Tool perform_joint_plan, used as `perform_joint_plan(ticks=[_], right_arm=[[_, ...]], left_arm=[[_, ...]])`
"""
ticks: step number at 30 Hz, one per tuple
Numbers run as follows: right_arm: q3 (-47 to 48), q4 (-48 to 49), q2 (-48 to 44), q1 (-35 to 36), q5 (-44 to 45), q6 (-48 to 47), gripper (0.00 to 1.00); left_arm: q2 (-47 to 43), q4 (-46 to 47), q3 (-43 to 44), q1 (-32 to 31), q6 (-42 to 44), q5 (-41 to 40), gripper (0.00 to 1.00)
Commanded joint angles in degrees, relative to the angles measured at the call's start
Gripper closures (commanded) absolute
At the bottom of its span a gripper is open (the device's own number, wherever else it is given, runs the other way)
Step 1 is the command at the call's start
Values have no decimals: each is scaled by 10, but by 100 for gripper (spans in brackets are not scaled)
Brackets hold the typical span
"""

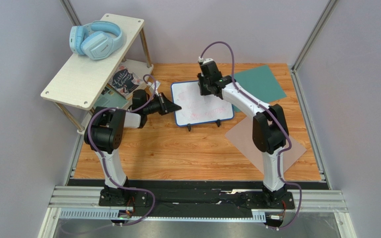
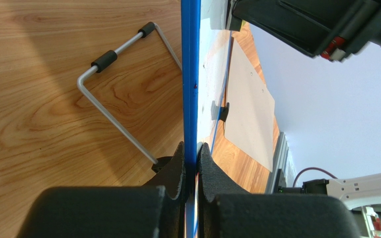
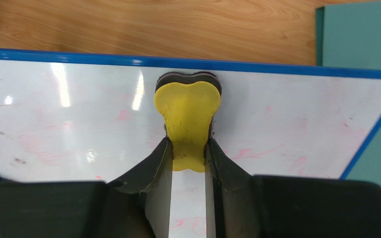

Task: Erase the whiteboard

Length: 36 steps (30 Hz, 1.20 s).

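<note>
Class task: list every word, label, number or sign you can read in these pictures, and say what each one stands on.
Dark card at the far left: white script lettering, too small to read.
Whiteboard: faint pink smudges only, no legible writing.
Nothing else carries readable text.

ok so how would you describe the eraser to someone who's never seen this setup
On the wooden table, look at the blue-framed whiteboard in the middle. Near its far edge the right gripper pinches a small bone-shaped eraser pressed on the white surface. It is the only bright yellow thing, with a dark pad underneath, unlike the flat teal sheet beside the board.
</note>
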Motion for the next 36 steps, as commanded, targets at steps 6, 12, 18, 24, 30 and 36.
perform_joint_plan(ticks=[6, 12, 18, 24, 30, 36], right_arm=[[-122, -32, 3, -87, 36, 17, 100], [-180, -1, -18, -67, -12, 14, 100], [-144, -7, -10, 3, -46, -14, 100], [-30, -61, 44, 95, -53, -60, 100], [105, -156, 134, 154, -10, -92, 100], [85, -141, 142, 111, 70, -45, 100]], left_arm=[[7, -33, -7, -2, 62, -41, 100], [7, -33, -7, -2, 62, -40, 100], [8, -30, -7, -2, 62, -40, 100], [7, -27, -8, -2, 62, -39, 100], [5, -26, -10, -2, 61, -38, 100], [3, -27, -11, -2, 61, -40, 100]])
